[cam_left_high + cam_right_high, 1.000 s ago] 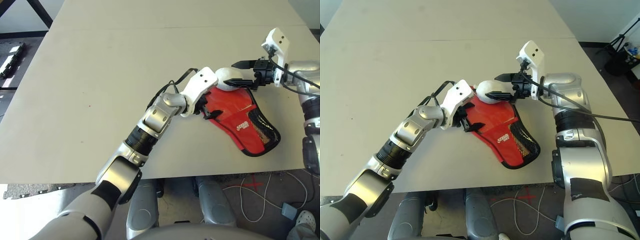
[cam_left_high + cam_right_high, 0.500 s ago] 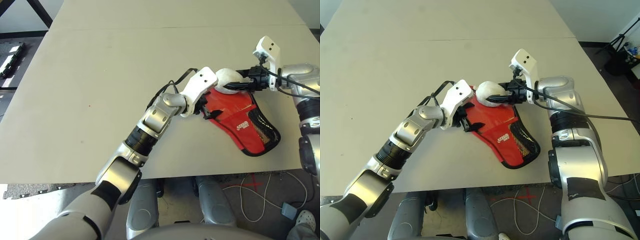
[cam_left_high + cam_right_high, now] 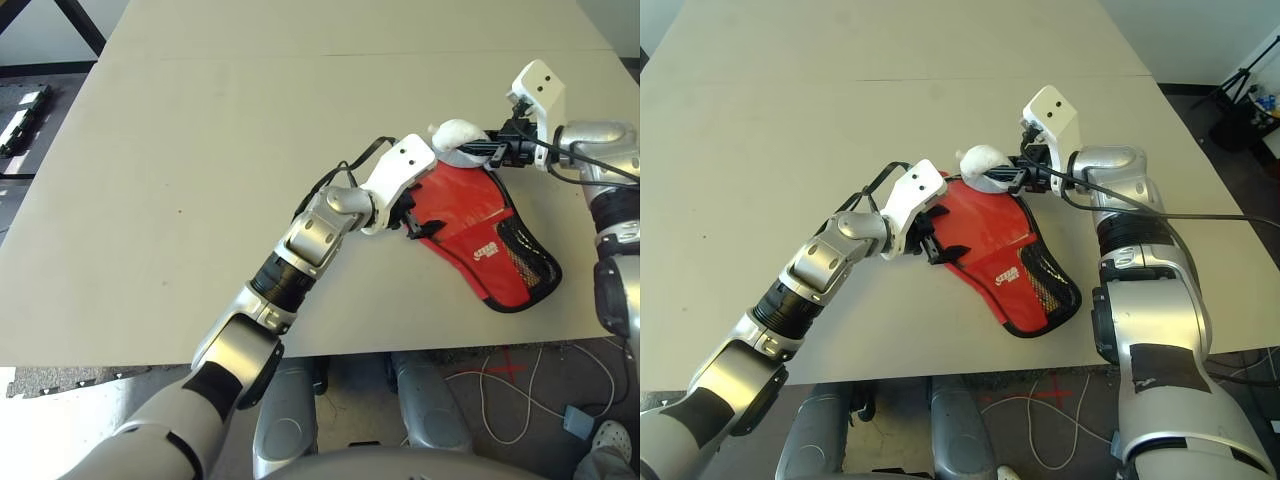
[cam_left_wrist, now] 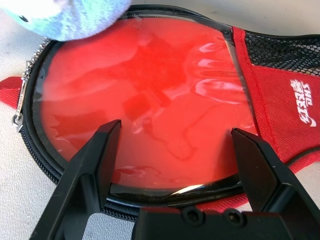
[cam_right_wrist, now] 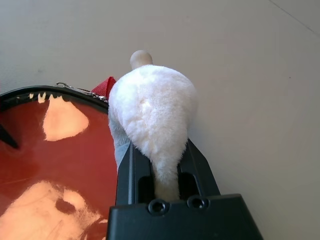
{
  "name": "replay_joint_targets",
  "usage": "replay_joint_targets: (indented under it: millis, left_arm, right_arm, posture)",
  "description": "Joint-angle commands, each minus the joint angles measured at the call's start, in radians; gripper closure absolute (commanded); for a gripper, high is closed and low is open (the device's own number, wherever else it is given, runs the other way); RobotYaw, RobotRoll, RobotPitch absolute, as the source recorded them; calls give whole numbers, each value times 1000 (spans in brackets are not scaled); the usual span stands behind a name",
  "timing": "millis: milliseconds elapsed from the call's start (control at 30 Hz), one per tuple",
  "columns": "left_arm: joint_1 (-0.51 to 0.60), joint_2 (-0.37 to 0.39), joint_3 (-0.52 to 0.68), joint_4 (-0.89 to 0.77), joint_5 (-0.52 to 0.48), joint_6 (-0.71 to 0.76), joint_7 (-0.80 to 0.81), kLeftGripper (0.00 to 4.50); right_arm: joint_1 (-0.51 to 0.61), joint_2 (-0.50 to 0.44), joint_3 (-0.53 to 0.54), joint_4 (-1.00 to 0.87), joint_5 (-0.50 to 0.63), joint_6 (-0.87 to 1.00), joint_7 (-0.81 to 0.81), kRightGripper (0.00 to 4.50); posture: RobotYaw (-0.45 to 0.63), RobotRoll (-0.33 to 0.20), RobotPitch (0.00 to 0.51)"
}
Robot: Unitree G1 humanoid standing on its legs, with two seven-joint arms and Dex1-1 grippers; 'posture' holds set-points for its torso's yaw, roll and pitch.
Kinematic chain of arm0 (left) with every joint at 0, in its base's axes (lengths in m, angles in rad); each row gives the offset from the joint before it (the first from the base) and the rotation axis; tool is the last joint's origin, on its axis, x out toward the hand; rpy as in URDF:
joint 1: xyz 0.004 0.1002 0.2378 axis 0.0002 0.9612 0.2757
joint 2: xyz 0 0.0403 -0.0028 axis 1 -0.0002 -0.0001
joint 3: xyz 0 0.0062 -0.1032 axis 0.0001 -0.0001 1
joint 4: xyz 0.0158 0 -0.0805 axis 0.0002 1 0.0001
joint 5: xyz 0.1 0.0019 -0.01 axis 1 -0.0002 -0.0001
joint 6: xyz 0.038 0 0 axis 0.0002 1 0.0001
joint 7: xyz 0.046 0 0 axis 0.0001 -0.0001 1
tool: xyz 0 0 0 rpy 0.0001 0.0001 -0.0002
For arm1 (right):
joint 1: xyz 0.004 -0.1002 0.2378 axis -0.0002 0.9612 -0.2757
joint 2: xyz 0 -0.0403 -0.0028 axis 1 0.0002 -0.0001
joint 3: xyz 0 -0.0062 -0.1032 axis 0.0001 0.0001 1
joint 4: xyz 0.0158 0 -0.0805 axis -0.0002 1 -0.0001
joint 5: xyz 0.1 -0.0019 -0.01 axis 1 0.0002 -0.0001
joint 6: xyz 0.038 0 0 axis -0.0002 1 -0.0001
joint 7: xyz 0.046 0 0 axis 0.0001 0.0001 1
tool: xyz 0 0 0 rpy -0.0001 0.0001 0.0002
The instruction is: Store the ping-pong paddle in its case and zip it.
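Observation:
The red fabric case [image 3: 470, 225] lies flat on the table, round end toward the middle and black mesh pocket [image 3: 530, 265] toward the near right. Its glossy red round face [image 4: 165, 100] is ringed by a black zipper edge. The ping-pong paddle is hidden. My left gripper [image 3: 408, 215] stands open over the round end, both fingers at one edge of the glossy face. At the case's far edge my right gripper [image 3: 490, 152] is shut on the pale plush charm [image 5: 152, 110], which hangs from a small chain.
The beige table [image 3: 200, 150] stretches far to the left and back. Its front edge runs just below the case's mesh end. Cables and a grey plug [image 3: 580, 420] lie on the floor under the near right corner.
My right gripper went from open around the plush charm to shut on it, then drew it slightly back and away from the case's face. The left arm stayed still.

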Motion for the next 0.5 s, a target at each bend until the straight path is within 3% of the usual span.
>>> replay_joint_targets:
  millis: [33, 500]
  left_arm:
    - [33, 0, -22, 4, 2, 24, -7, 0]
    - [38, -1, -27, -6, 0, 35, -10, 0]
  right_arm:
    - [-10, -18, -8, 45, -36, -34, -53, 4205]
    - [-21, -84, -11, 119, -103, -100, -139, 4206]
  posture:
    - [-147, 0, 281]
    - [-155, 0, 288]
